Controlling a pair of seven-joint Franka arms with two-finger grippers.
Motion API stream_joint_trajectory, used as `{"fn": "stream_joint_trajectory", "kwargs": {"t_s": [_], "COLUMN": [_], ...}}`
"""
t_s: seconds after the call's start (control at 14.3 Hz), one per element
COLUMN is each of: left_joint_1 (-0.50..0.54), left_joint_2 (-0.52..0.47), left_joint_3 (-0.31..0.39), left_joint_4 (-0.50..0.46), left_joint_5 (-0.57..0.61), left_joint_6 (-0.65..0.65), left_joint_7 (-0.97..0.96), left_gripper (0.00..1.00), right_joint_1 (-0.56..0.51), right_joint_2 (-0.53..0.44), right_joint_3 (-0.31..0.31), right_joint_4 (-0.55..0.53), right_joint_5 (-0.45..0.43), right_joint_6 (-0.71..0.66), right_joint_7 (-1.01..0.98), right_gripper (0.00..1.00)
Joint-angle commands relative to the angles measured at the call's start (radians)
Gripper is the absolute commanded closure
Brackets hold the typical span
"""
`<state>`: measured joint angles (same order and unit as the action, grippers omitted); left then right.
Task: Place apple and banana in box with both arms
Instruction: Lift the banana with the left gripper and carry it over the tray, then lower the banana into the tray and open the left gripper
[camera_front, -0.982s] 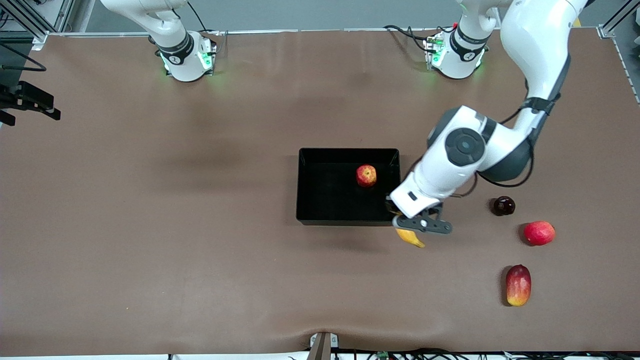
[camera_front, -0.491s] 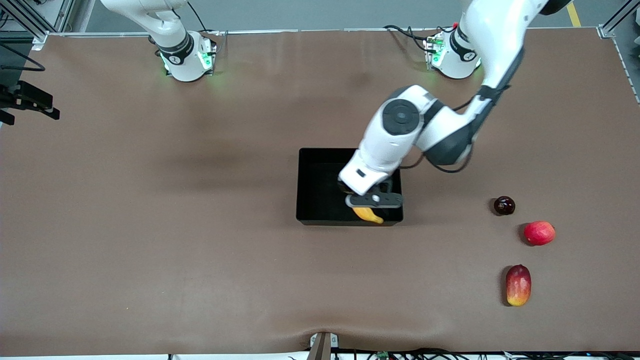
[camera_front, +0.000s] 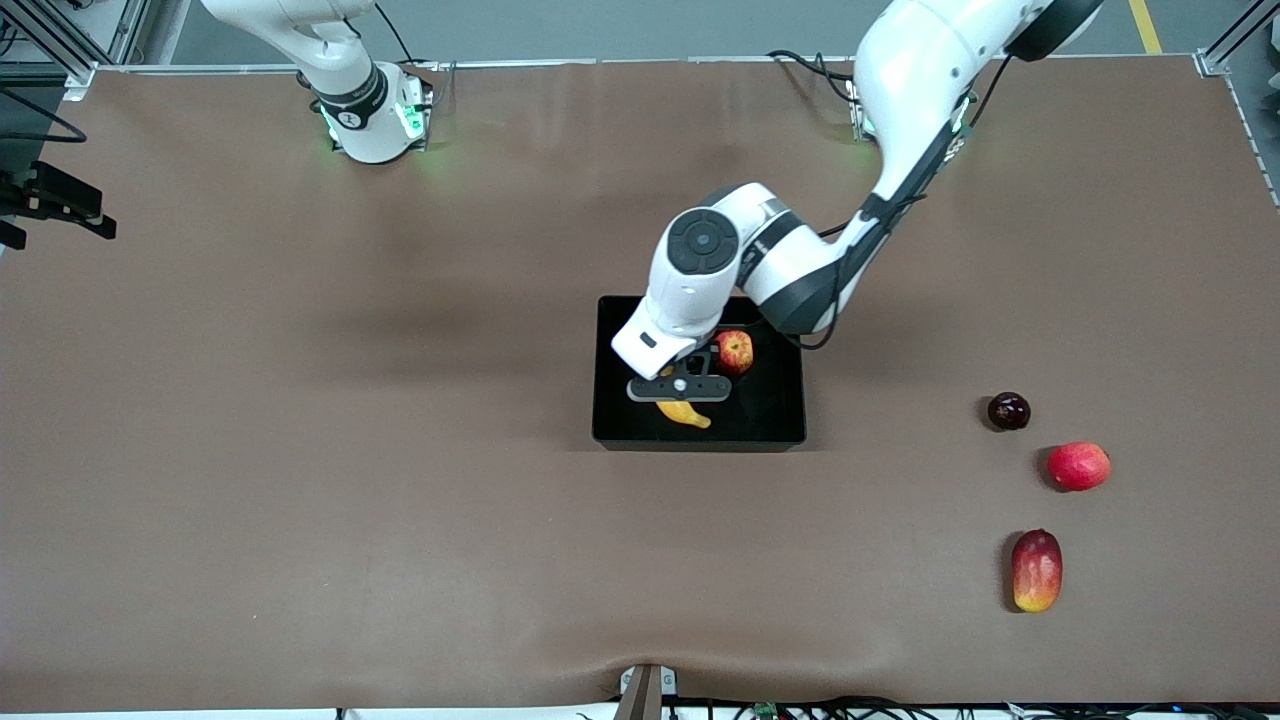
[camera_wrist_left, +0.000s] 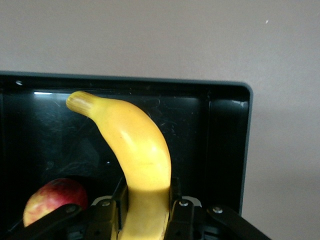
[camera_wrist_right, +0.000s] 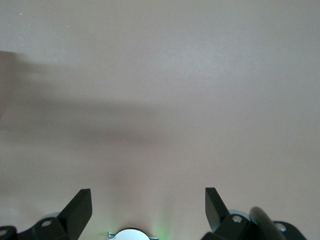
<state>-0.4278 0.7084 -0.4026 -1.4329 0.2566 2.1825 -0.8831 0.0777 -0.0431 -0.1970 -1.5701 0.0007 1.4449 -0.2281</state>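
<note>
Front view: left gripper (camera_front: 679, 390) over the box (camera_front: 780, 430), clamped on the banana (camera_front: 684, 412); apple (camera_front: 734, 352) lies inside.
Left wrist view: fingers (camera_wrist_left: 181, 216) pinch the banana's middle.
Right wrist view: right gripper (camera_wrist_right: 149, 210) waits, fingers spread, empty.

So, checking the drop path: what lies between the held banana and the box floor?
Nothing: in the left wrist view, bare black box floor shows under the banana; the apple sits beside it.
</note>
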Motion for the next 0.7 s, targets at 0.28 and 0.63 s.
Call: {"fn": "stream_joint_trajectory", "kwargs": {"t_s": [0.28, 0.63], "left_joint_1": [-0.086, -0.143], "left_joint_2": [0.095, 0.14], "left_joint_3": [0.076, 0.136], "left_joint_4": [0.043, 0.042], "left_joint_5": [0.023, 0.023], "left_joint_6": [0.071, 0.111], "left_joint_7": [-0.024, -0.025], "left_gripper": [1.0, 1.0], "right_joint_1": [-0.019, -0.019], "right_joint_2": [-0.021, -0.021], "right_joint_3": [0.016, 0.018], "right_joint_4": [-0.019, -0.018], "right_joint_5": [-0.004, -0.004], "right_joint_6": [0.0, 0.0], "right_joint_7": [0.004, 0.004], "right_gripper": [0.0, 0.0]}}
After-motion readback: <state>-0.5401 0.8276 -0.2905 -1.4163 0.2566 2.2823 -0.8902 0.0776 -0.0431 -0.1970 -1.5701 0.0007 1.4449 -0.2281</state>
